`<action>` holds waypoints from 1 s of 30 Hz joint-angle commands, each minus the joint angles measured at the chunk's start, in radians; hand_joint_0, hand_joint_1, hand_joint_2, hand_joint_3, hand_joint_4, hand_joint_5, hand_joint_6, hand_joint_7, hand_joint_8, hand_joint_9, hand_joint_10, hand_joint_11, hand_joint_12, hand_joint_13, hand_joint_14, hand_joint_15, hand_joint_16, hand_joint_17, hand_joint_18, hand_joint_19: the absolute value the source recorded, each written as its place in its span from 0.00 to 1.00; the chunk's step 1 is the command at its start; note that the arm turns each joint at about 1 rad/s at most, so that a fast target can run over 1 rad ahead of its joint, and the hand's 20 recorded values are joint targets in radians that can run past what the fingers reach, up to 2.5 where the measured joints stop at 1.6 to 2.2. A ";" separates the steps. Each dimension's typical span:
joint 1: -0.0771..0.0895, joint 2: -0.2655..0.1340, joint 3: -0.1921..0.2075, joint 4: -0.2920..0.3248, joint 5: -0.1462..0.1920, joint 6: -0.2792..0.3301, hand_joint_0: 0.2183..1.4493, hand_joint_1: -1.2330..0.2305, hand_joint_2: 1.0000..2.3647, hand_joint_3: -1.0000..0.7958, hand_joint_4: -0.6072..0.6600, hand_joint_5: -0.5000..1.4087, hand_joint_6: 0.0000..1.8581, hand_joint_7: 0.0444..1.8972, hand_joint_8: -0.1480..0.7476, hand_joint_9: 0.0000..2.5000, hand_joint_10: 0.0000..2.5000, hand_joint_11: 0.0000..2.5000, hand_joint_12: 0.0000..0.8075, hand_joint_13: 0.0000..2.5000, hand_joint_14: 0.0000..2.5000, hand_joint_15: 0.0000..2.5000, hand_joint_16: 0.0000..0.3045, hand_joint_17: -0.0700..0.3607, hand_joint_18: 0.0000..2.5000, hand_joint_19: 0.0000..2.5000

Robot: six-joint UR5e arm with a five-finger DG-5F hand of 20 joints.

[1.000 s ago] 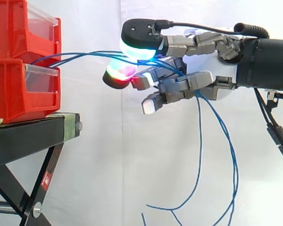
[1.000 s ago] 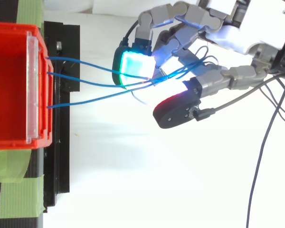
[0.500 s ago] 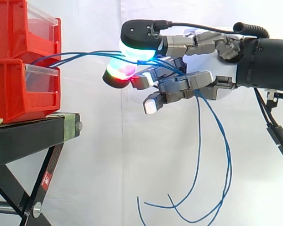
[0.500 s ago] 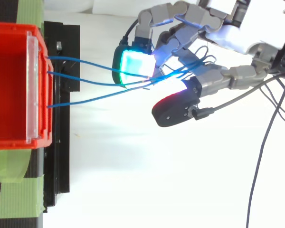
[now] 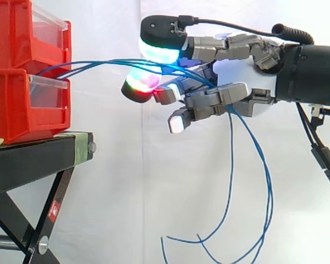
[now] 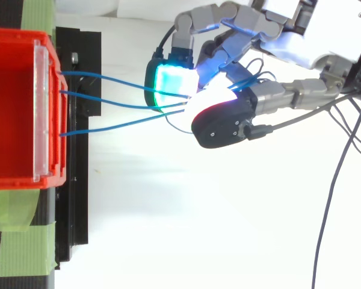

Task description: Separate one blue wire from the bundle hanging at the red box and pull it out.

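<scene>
blue wires thin, light, floppy, prob slippery. robot hand curled, pads pinching bundle just off red bin. take one strand at taut span w/ fingertips.

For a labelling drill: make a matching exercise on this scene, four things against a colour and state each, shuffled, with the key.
Things:
1 wires
2 hand
3 bins
4 tape

States:
A red, resting on the stand
B green, stuck on the stand
C blue, running from a bin to the hand
D fingers curled round the wires

Pairs: 1-C, 2-D, 3-A, 4-B
</scene>
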 commanded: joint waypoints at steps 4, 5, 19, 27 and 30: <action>0.001 0.000 0.000 0.000 0.000 0.000 0.30 0.34 0.01 0.33 0.67 0.17 0.35 0.67 0.54 0.41 0.01 0.59 0.39 0.47 1.00 0.21 0.17 0.44 0.34 0.37; 0.000 0.000 0.000 0.000 0.000 0.000 0.30 0.34 0.01 0.33 0.67 0.17 0.35 0.66 0.54 0.41 0.00 0.59 0.39 0.47 1.00 0.20 0.17 0.44 0.34 0.37; 0.001 0.000 0.000 0.000 0.000 0.000 0.32 0.36 0.01 0.36 0.66 0.16 0.41 0.59 0.54 0.42 0.00 0.61 0.39 0.48 1.00 0.20 0.17 0.43 0.35 0.37; 0.001 0.000 0.000 0.000 0.002 0.000 0.33 0.37 0.01 0.38 0.67 0.16 0.42 0.59 0.54 0.43 0.00 0.61 0.39 0.48 1.00 0.21 0.17 0.43 0.36 0.37; 0.000 0.000 0.000 0.000 0.000 0.000 0.33 0.38 0.01 0.39 0.67 0.16 0.43 0.59 0.54 0.43 0.00 0.61 0.39 0.48 1.00 0.21 0.17 0.43 0.36 0.37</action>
